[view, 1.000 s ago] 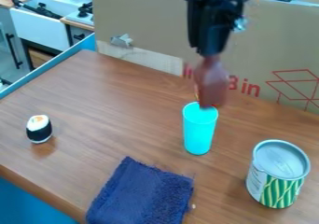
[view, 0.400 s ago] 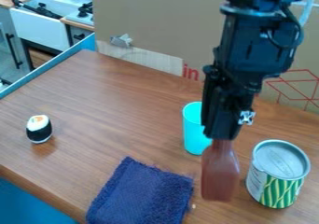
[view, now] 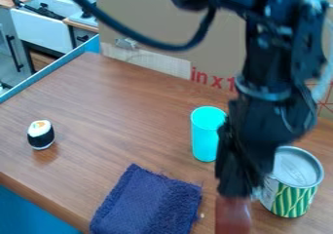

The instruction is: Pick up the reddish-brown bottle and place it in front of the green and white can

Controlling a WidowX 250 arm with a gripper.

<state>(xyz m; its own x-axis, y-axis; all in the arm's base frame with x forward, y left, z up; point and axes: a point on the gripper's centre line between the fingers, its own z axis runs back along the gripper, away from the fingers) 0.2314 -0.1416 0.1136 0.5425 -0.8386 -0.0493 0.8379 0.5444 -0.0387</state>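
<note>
The black gripper hangs low at the right of centre, shut on a brown, bottle-like object that points down and runs to the frame's bottom edge. Just left of the gripper is a dark blue folded cloth. Behind the gripper's left side an upright turquoise cup stands on the table. To the right, a can with a green striped label is partly hidden by the arm. Far to the left sits a sushi roll piece.
The wooden table has a blue edge on its left. A cardboard panel stands along the back. Beyond it at upper left are a white sink and a dark-handled cabinet.
The gripper and the brown object have come from behind the cup toward the front edge, passing its right side. More of the arm shows. Cup, can, cloth and sushi piece have stayed put.
</note>
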